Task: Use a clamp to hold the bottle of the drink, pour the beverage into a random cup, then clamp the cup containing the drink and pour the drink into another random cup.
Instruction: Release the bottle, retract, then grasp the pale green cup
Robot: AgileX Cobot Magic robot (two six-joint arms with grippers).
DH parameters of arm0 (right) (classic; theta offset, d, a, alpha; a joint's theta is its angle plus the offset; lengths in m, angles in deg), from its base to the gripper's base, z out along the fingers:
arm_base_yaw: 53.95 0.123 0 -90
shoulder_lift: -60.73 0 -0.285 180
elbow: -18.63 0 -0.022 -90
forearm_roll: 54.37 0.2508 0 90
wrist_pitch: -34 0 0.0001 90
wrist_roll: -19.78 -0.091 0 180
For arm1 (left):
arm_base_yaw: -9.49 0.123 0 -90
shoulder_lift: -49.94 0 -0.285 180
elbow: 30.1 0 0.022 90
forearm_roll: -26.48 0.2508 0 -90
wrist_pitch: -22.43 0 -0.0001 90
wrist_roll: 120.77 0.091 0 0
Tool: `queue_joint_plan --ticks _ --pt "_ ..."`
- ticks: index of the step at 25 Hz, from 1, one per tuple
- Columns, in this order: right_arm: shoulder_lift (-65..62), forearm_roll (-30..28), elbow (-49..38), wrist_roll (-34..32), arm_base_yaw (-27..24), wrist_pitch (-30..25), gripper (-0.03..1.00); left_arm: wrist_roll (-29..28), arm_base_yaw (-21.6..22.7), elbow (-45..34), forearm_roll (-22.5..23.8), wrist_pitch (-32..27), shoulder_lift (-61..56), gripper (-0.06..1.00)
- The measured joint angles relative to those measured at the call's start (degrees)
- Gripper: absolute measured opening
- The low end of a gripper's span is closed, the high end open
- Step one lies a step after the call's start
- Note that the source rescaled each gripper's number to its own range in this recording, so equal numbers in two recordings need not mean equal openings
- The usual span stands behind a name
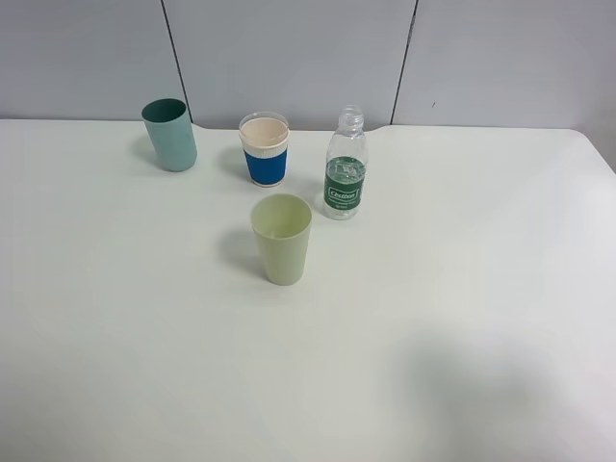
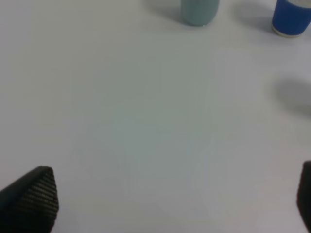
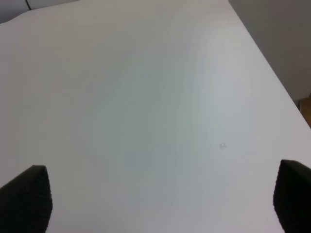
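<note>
A clear plastic bottle (image 1: 345, 166) with a green label and no cap stands upright at the back middle of the white table (image 1: 462, 289). Left of it stands a blue-banded cup (image 1: 265, 149) (image 2: 291, 18), and further left a teal cup (image 1: 170, 134) (image 2: 198, 10). A pale green cup (image 1: 282, 238) stands in front of them. Neither arm shows in the exterior high view. My left gripper (image 2: 175, 201) is open over bare table, well short of the cups. My right gripper (image 3: 163, 201) is open too, over bare table near the right edge.
The table's right edge (image 3: 272, 73) drops off close to my right gripper. A grey panelled wall (image 1: 308, 58) stands behind the table. A tiny droplet or speck (image 3: 222, 145) lies on the table surface.
</note>
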Motion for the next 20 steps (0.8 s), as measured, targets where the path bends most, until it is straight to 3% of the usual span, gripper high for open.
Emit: queue_joint_plan --ticks 20 --pt "0.00 0.00 0.00 0.00 0.00 0.00 0.95 0.00 0.00 0.00 0.00 0.00 0.00 1.00"
